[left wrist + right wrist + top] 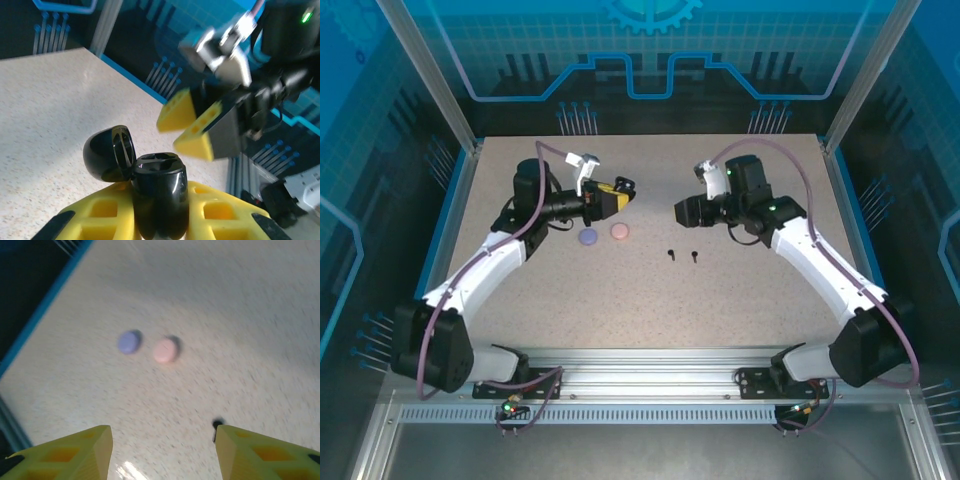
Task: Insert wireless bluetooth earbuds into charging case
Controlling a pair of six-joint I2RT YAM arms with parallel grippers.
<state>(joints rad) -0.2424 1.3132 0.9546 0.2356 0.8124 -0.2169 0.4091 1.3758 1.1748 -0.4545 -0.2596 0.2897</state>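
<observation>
My left gripper [616,197] [160,220] is shut on a black charging case [623,191] [159,190], raised above the table. The case's lid [107,152] is swung open to the left and its two sockets look unfilled. My right gripper [680,212] [176,134] [162,440] is open with nothing between its yellow fingers, facing the case from a short way to the right. Two black earbuds [672,253] [694,257] lie on the table below it. One black earbud [217,425] shows just beside the right finger.
A closed lilac round case [588,237] [129,341] and a closed pink round case [619,231] [165,350] lie side by side on the speckled table [740,310], under the left gripper. Blue walls ring the table; a metal rail [640,370] runs along the near edge.
</observation>
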